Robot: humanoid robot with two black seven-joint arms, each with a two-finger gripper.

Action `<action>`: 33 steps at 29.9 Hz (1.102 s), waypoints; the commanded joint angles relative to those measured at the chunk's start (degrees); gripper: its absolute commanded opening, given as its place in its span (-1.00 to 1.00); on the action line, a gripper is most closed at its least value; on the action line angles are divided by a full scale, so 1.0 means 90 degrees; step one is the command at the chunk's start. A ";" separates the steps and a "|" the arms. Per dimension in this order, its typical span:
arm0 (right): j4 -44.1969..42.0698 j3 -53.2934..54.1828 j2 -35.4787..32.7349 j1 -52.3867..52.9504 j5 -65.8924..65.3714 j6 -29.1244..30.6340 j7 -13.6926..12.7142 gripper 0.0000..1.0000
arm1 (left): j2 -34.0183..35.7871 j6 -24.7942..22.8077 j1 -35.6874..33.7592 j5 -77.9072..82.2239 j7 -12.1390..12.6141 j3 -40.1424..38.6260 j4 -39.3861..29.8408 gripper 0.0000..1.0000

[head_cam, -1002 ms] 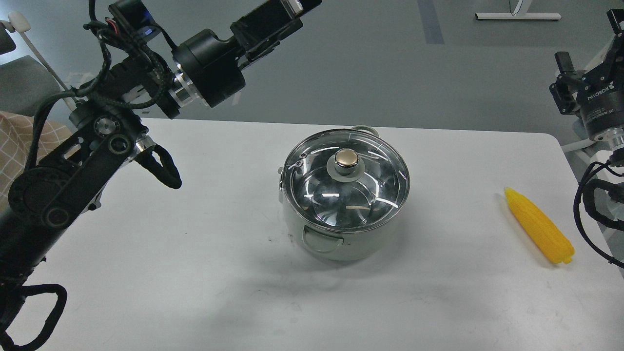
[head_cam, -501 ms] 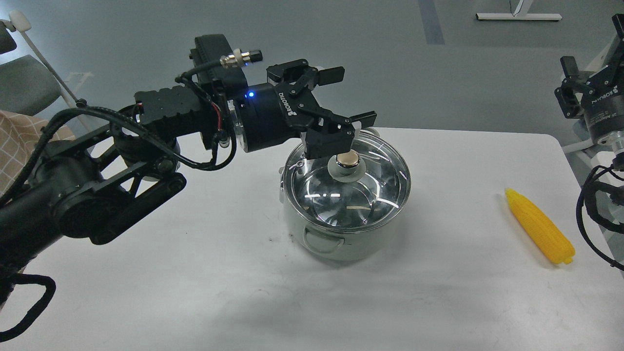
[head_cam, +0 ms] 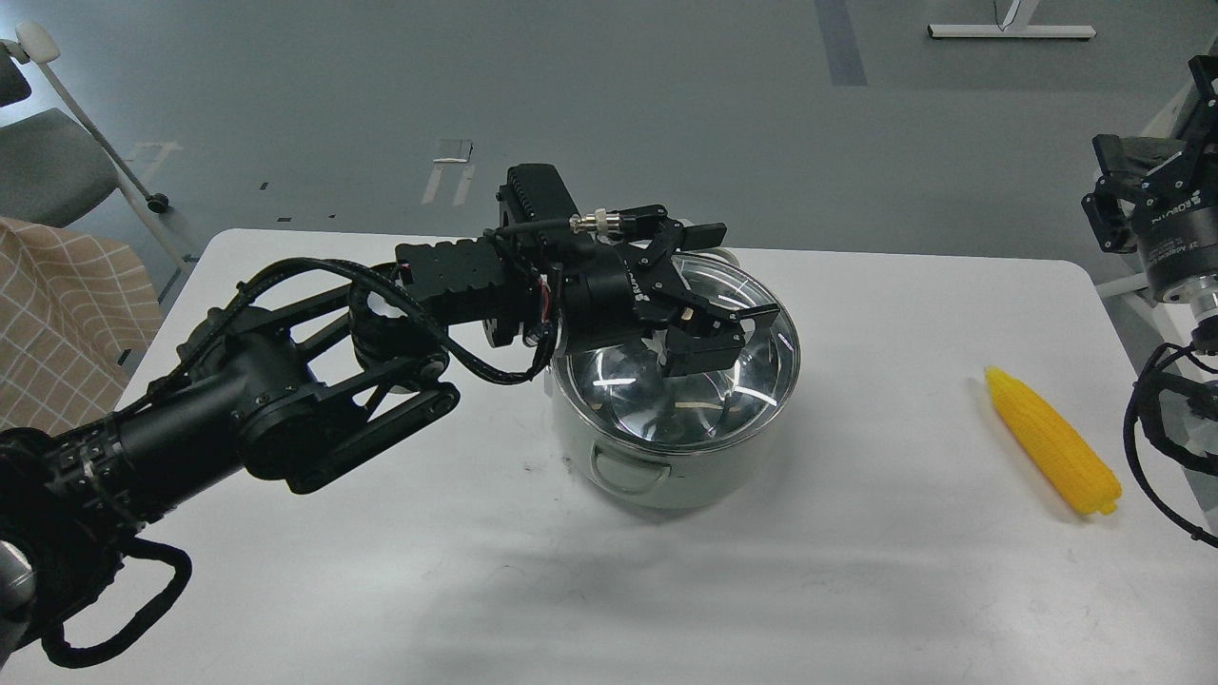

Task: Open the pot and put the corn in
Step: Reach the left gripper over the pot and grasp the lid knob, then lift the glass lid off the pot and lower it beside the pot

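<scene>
Your left gripper (head_cam: 709, 309) sits directly over the centre of the pot (head_cam: 666, 471), raised some way above the glass lid (head_cam: 657, 400). Its two black fingers are spread, one (head_cam: 699, 233) reaching toward the far rim and the other (head_cam: 747, 319) nearer you, with the gripper's body between them covering the spot where the lid's knob would be. You cannot see the knob at all from the head view, so whether the fingers touch it is hard to say; the jaws read as parted, with nothing clamped between them.

The pot stands upright in the middle of the white desk (head_cam: 809, 590), pale green-white on the outside, with one loop handle facing you at the front and the other just showing at the back behind the gripper. The lid lies flat on the rim, so the pot is closed.

The corn (head_cam: 1051, 440) lies on the desk well to the right of the pot, apart from it, its pointed tip toward the far side and its blunt end toward you and the right edge.

Your right gripper (head_cam: 1128, 190) is raised at the right border of the view, beyond the desk's edge and well away from the corn. It is seen side-on and partly cut off, so you cannot tell how its fingers stand.
</scene>
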 commanded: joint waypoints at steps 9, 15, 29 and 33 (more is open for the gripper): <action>0.0011 0.0104 -0.0018 -0.0118 0.0001 -0.0048 0.0000 1.00 | -0.0046 0.0039 0.0137 -0.0001 0.0016 0.0092 0.0506 0.85; 0.0070 0.0163 -0.0018 -0.0216 0.0001 -0.0048 0.0000 1.00 | -0.0037 0.0059 0.0313 -0.0001 0.0007 0.0092 0.0584 0.85; 0.0216 0.0358 0.0001 -0.0294 0.0010 -0.0097 0.0000 1.00 | 0.0003 0.0069 0.0498 -0.0001 0.0036 0.0082 0.0750 0.09; 0.0226 0.0368 0.0021 -0.0294 0.0010 -0.0106 0.0000 1.00 | 0.0012 0.0069 0.0508 -0.0001 0.0046 0.0073 0.0760 -0.49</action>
